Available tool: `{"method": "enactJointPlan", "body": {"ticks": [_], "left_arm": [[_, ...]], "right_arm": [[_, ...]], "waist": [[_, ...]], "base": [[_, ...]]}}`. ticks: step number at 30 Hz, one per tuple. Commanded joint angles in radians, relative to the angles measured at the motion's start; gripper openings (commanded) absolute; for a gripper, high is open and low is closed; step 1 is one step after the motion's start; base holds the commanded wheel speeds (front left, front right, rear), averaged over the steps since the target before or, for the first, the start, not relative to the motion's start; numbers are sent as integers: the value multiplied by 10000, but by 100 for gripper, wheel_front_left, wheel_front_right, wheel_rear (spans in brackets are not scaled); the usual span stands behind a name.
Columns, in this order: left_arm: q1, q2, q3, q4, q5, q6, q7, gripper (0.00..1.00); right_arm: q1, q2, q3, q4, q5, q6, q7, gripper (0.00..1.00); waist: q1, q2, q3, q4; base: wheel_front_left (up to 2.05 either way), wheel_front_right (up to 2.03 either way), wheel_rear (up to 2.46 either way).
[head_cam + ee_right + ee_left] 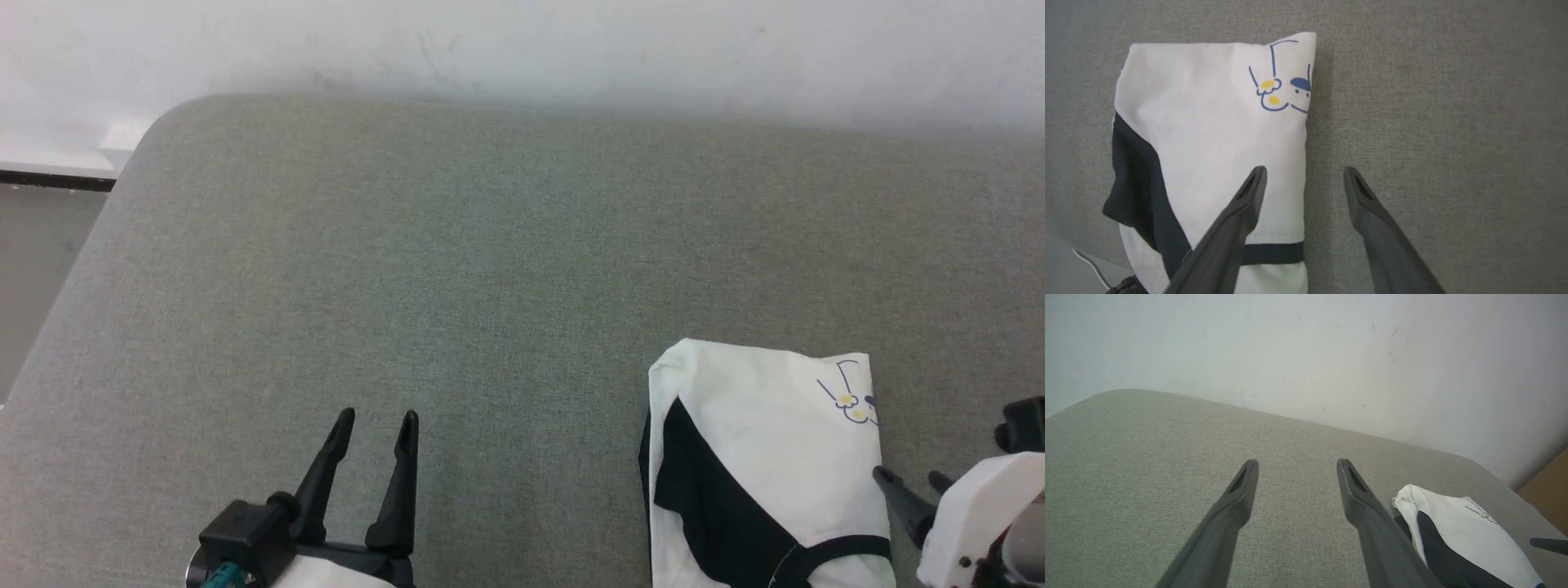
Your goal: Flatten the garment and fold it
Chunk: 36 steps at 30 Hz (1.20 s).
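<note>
The garment, a white T-shirt with a black sleeve, black neckband and a small yellow-and-blue print, lies folded into a compact rectangle at the lower right of the grey cushion. My right gripper stands open at the garment's right edge; in the right wrist view one finger is over the white cloth and the other over bare cushion. My left gripper is open over bare cushion at the lower left, well apart from the garment.
The cushion's rounded left corner drops to a floor strip at the far left. A white wall rises behind the cushion. A brown panel shows past the cushion's right end.
</note>
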Motion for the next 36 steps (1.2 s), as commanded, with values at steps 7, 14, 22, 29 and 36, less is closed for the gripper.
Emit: {"method": "enactJointPlan", "body": {"ticks": [7,14,22,29,36], "left_arm": [[-34,177,-33,-232,170,101,269,100],[-143,284,-24,-385,198,127,379,100],[-249,252,-77,-382,198,128,365,100],[-273,254,-60,-454,261,172,267,100],[-378,267,-79,-486,296,203,289,100]], "right_arm": [[-287,394,44,1471,-78,-9,-744,100],[-765,561,54,2990,28,-9,-1061,100],[-1169,625,99,3741,-151,-9,-1327,0],[-1695,47,842,3039,-191,-9,-1498,0],[-2668,-1567,2120,2514,-386,-9,-1175,0]], "waist": [[0,0,176,264],[0,0,344,538],[0,0,275,435],[0,0,65,-363],[0,0,-1,-1412]], "base": [[0,0,0],[0,0,0],[0,0,0],[0,0,0],[0,0,0]]}}
